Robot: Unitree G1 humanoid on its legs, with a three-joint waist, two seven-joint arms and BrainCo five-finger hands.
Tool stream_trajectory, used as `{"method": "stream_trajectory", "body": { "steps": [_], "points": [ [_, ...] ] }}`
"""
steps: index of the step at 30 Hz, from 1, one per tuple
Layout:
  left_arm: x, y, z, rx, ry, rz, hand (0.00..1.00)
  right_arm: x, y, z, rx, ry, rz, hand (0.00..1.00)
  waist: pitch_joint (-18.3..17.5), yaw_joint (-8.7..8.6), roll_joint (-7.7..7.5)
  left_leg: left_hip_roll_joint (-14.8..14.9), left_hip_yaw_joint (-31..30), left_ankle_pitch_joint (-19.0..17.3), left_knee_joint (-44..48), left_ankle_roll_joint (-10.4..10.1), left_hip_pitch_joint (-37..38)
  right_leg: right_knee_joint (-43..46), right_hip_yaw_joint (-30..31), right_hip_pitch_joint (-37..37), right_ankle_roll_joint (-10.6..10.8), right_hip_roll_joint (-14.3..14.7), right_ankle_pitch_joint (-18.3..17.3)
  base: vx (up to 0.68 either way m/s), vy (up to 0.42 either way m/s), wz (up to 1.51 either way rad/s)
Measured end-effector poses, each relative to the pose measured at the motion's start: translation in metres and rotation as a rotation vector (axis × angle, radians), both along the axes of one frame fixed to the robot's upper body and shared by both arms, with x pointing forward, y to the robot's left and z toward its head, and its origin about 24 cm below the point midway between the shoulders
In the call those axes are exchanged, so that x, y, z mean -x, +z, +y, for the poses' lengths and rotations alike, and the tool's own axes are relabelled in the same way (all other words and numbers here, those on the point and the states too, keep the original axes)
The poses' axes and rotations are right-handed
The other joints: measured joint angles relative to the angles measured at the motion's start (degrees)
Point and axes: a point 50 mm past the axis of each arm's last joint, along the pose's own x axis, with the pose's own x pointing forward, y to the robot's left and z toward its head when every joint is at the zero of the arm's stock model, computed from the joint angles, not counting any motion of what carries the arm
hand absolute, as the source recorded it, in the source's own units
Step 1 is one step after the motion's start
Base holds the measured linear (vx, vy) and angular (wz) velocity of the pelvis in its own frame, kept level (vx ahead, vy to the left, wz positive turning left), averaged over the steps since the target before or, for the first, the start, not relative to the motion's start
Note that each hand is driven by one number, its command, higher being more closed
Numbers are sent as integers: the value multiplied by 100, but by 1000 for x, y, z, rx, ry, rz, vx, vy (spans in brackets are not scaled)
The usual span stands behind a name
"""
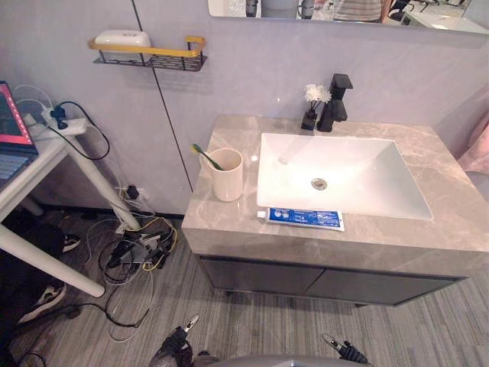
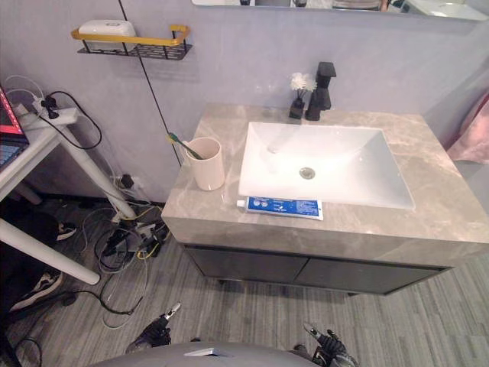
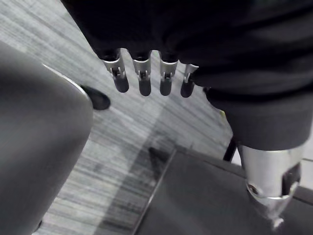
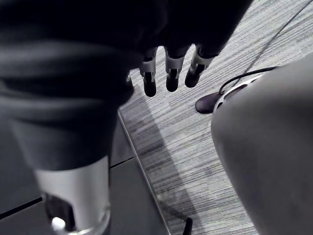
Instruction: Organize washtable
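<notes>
I'm hanging my left hand (image 3: 143, 78) and right hand (image 4: 171, 73) low in front of the basin (image 1: 367, 176), both relaxed with fingers straight, gripping nothing. The toothpaste tube (image 1: 302, 218) is lying just in front of the basin, near the front edge of the surface (image 1: 458, 222), so I'm judging it could slide off. The cup (image 1: 226, 174), toothbrush (image 1: 206, 157) leaning inside, is standing left of the basin with bare room around it

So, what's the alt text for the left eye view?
A grey marble-look washtable holds a white rectangular sink, a cream cup with a green toothbrush and a blue-and-white toothpaste tube by the sink's front edge. The left robot hand and right robot hand hang open below.
</notes>
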Motion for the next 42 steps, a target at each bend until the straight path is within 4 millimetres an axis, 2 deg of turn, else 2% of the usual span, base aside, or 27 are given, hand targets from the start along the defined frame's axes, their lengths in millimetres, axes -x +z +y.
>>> {"method": "stream_trajectory", "body": {
  "steps": [3,4,6,7,8,9,10,11,12,13,14,15,18,21,24,26,27,29,31,32,33,36,40,42],
  "points": [
    [-20,22,16,-43,174,-197,0,1,0,0,4,-2,2,0,-39,21,12,-6,-27,25,-24,-3,-30,-30,-47,0,-7,0,6,70,-18,9],
    [-41,50,31,-105,270,-370,0,2,0,0,8,4,4,0,-77,31,18,-11,-100,26,-37,-2,-74,-32,-116,2,-11,-1,4,66,-22,21],
    [-63,89,48,-189,349,-575,0,3,0,0,14,7,9,0,-121,65,20,-17,-160,29,-31,0,-137,-61,-182,0,-13,-1,3,63,-19,19],
    [-75,121,62,-280,390,-711,0,3,0,0,20,9,12,0,-131,108,37,-20,-171,29,-29,1,-140,-67,-199,10,-14,-1,4,55,-16,8],
    [-84,153,72,-386,418,-828,0,3,0,0,27,19,8,0,-160,129,66,-26,-179,29,-24,1,-141,-66,-209,20,-14,-6,4,48,-12,6],
    [-87,168,76,-433,432,-882,0,4,0,0,29,21,7,0,-182,134,81,-29,-189,29,-5,1,-160,-64,-219,21,-14,-12,4,38,-10,11],
    [-92,201,78,-536,443,-988,0,5,0,0,28,20,6,0,-190,151,94,-33,-224,29,47,1,-178,-60,-269,54,-14,-17,4,18,-7,18],
    [-95,230,75,-672,417,-1065,0,5,0,0,27,21,7,0,-194,162,106,-32,-264,29,75,1,-175,-61,-303,105,-20,-15,-1,2,-7,18],
    [-96,243,72,-719,406,-1106,0,5,0,0,27,21,9,0,-201,167,111,-31,-272,29,92,1,-175,-58,-309,119,-22,-14,-3,-26,-4,12],
    [-96,265,63,-795,383,-1183,0,7,0,-1,27,20,11,0,-212,188,128,-31,-275,27,119,3,-181,-49,-310,129,-31,-14,-10,-35,1,4],
    [-96,276,57,-833,364,-1223,0,8,0,-1,27,20,12,0,-218,194,139,-31,-280,25,125,5,-188,-46,-313,128,-32,-14,-12,-59,9,4],
    [-98,296,42,-899,313,-1307,0,8,0,-1,26,19,11,0,-225,199,159,-29,-286,21,140,10,-204,-35,-315,123,-33,-13,-15,-74,19,3],
    [-105,337,-1,-1042,91,-1531,0,9,0,-1,16,25,6,0,-249,181,199,-28,-270,-3,177,36,-212,-7,-286,145,-30,-16,-22,-102,29,-3],
    [-107,358,-33,-996,-86,-1738,0,8,0,-3,17,32,3,0,-273,142,230,-28,-255,-3,120,57,-210,-7,-259,116,-27,-17,-50,-81,25,-4],
    [-109,362,-55,-947,-259,-1819,0,8,0,-4,16,45,0,0,-277,130,240,-28,-240,9,103,50,-206,-8,-239,107,-13,-17,-33,-18,6,-2],
    [-113,356,-76,-906,-472,-1842,0,7,1,-5,14,62,-2,0,-280,116,244,-29,-225,65,61,30,-189,-10,-220,99,-32,-17,1,0,0,0],
    [-116,353,-81,-894,-525,-1838,0,7,1,-5,14,62,-2,0,-281,110,246,-29,-221,81,54,19,-175,-10,-216,98,-15,-16,13,0,0,0],
    [-134,336,-106,-874,-790,-1791,0,6,1,-5,13,67,-4,0,-281,77,246,-28,-215,121,21,12,-165,-9,-205,81,-19,-13,32,34,0,2],
    [-148,320,-121,-885,-983,-1722,0,3,1,-5,6,72,-12,0,-282,-2,248,-29,-161,133,22,10,-165,-9,-142,40,-20,-13,36,35,-1,-15],
    [-154,313,-125,-890,-1062,-1684,0,0,2,-5,6,75,-23,0,-279,-39,254,-29,-114,130,13,12,-112,-21,-114,13,-28,-11,47,57,-9,-24],
    [-165,299,-128,-898,-1165,-1602,0,-4,3,-5,3,80,-31,0,-274,-147,267,-30,-92,130,-14,12,-105,-72,-100,16,-40,-7,84,56,-12,-16],
    [-180,276,-127,-928,-1273,-1443,0,-11,5,-5,9,98,-56,0,-260,-329,275,-30,-74,127,-47,12,-106,-120,-95,2,-43,0,105,38,-9,-5],
    [-186,248,-131,-932,-1386,-1295,0,-9,5,-6,11,96,-49,0,-233,-343,280,-30,-39,113,-70,22,-104,-206,-93,15,-63,8,137,44,-11,-3],
    [-187,226,-136,-929,-1486,-1190,0,-10,5,-7,9,94,-45,0,-206,-347,293,-31,-29,105,-70,24,-103,-221,-99,26,-67,8,137,16,-3,0]
  ]
}}
